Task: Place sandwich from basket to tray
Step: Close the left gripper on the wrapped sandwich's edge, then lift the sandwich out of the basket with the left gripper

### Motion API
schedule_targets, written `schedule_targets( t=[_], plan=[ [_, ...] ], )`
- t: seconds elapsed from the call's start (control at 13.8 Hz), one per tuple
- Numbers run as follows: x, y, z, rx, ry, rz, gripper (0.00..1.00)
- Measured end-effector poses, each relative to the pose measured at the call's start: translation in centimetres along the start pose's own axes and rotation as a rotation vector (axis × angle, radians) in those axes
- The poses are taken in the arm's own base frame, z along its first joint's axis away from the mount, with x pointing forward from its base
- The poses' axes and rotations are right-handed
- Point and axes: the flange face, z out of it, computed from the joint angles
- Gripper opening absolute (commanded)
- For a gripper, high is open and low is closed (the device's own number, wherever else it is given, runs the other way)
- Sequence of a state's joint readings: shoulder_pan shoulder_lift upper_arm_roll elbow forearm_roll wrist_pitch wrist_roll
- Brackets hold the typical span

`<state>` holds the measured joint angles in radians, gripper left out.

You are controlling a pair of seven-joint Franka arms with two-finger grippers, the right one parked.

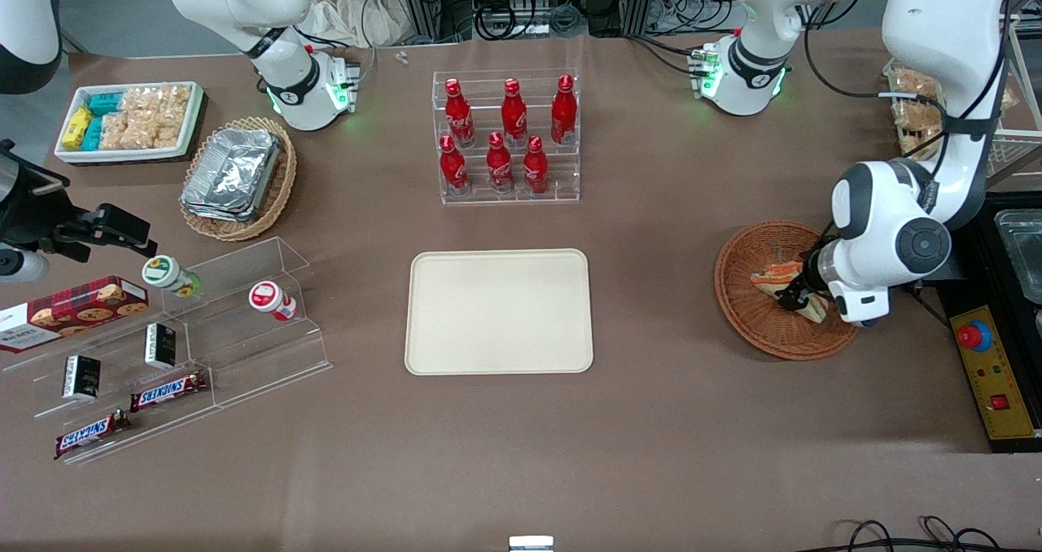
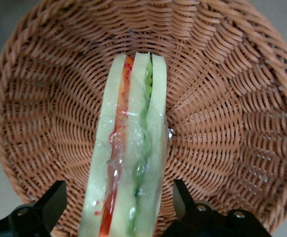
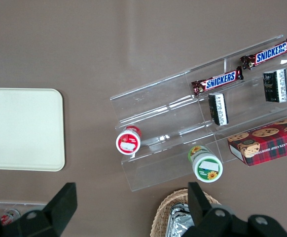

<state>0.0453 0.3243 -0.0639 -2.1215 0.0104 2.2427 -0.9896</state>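
Observation:
The sandwich (image 2: 128, 148), a clear-wrapped wedge of white bread with red and green filling, lies in the reddish-brown wicker basket (image 2: 222, 98). My left gripper (image 2: 119, 187) is down in the basket and open. One black finger stands on each side of the sandwich, with a gap between each finger and the bread. From the front, the gripper (image 1: 802, 295) hangs over the sandwich (image 1: 777, 275) inside the basket (image 1: 749, 308), at the working arm's end of the table. The cream tray (image 1: 499, 312) sits bare at the middle of the table.
A clear rack of red bottles (image 1: 506, 137) stands farther from the front camera than the tray. Toward the parked arm's end are a tan basket with foil trays (image 1: 238, 177), a white bin of snacks (image 1: 130, 120) and a clear stepped shelf (image 1: 187, 340).

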Motion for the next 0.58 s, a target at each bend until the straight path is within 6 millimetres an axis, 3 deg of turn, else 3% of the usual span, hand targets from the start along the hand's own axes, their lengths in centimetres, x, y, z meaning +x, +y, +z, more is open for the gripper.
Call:
schedule_targets(
  t=[0.29, 0.43, 0.58],
  plan=[
    [0.2, 0.3, -0.1, -0.011, 0.007, 0.001, 0.00],
    [0.1, 0.1, -2.4, -0.021, 0.018, 0.029, 0.00],
    [-0.6, -0.8, -7.3, 0.003, 0.009, 0.115, 0.00]
  ],
)
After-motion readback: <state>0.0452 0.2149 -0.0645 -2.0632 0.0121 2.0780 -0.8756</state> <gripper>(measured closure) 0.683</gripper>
